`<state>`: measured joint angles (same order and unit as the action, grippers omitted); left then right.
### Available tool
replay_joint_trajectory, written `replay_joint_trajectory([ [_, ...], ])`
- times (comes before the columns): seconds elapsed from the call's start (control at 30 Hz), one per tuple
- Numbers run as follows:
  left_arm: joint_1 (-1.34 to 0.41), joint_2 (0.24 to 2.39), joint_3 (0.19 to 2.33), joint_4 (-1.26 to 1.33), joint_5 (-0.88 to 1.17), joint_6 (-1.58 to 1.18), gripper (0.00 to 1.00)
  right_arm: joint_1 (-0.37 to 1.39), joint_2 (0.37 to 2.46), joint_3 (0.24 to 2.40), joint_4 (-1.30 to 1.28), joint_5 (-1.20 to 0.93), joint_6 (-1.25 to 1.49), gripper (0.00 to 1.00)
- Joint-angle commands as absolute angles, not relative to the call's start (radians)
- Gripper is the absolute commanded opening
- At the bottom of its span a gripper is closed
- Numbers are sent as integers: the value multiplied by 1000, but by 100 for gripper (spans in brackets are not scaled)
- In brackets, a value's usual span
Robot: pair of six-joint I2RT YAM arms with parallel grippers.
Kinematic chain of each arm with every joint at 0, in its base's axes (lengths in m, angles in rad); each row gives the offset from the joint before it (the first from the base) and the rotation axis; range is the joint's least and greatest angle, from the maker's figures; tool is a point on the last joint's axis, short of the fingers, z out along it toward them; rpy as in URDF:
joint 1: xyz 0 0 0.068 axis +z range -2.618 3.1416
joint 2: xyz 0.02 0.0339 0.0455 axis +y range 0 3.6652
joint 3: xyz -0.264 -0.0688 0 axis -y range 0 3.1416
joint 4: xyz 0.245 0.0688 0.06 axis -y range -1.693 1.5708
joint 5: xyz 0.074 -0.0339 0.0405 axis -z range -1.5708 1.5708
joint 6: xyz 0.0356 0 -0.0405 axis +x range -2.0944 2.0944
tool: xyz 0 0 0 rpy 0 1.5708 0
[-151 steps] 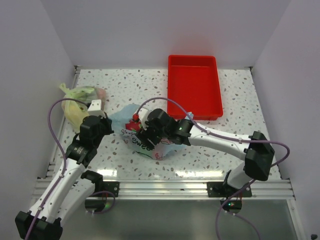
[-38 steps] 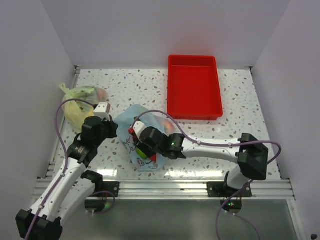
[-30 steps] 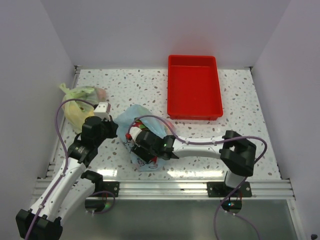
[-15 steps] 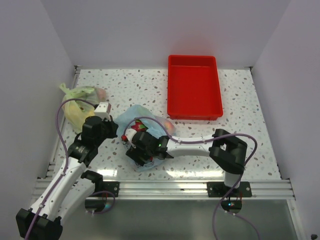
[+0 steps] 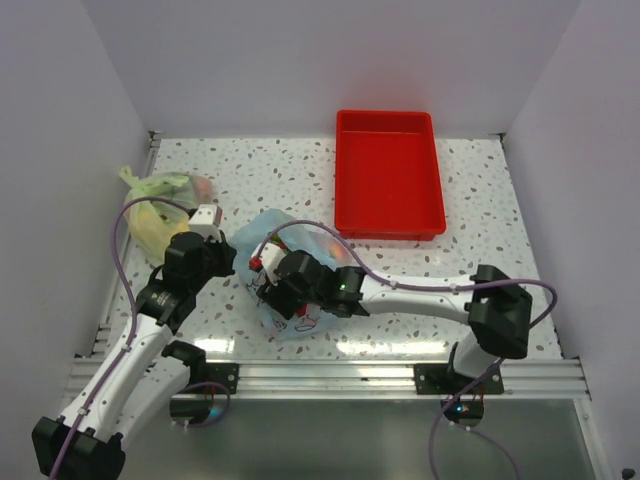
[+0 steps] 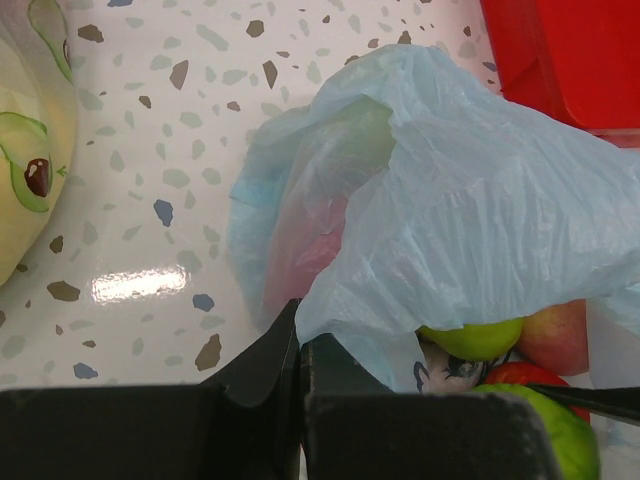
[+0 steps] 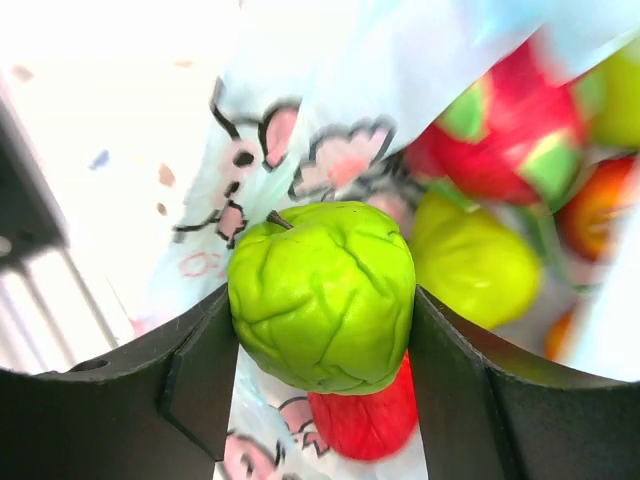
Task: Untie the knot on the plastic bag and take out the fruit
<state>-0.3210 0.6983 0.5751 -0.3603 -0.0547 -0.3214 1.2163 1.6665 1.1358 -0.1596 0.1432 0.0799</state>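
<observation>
- Table: red tray sitting at the back, just right of centre, close to bag; I'm judging it as drop spot.
- Plastic bag lying near centre, mouth open; knot not showing in any view.
- My left gripper: fingers pressed together, pinching bag film at its left edge.
- My right gripper reaching inside bag, clamping 1 green fruit between both fingers.
- Doing it well: drawing fruit straight out through mouth, avoiding snagging film, watching red fruit touching underneath.
</observation>
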Motion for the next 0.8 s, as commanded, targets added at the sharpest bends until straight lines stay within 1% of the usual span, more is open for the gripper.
replay_joint_trajectory([
  [0.0, -314, 699, 577, -331, -43, -304, 0, 1212, 1537, 1157, -118, 176, 48, 17],
  [0.2, -314, 701, 578, -331, -43, -304, 0, 1210, 1431, 1190, -84, 219, 9, 15],
  [0.37, -314, 704, 577, -331, -41, -304, 0, 1168, 1341, 1206, -35, 201, 6, 13],
  [0.47, -314, 704, 577, -331, -41, -304, 0, 1129, 1286, 1186, -3, 326, -24, 14],
  [0.5, -314, 703, 577, -333, -43, -305, 0, 1114, 1272, 1158, 46, 365, -29, 14],
  [0.53, -314, 703, 578, -333, -43, -304, 0, 1091, 1260, 1144, 57, 402, -28, 14],
  [0.63, -314, 703, 577, -331, -43, -304, 0, 938, 1241, 1124, 23, 500, -8, 15],
  [0.77, -314, 704, 577, -331, -41, -304, 0, 777, 1299, 1132, -84, 538, 75, 16],
])
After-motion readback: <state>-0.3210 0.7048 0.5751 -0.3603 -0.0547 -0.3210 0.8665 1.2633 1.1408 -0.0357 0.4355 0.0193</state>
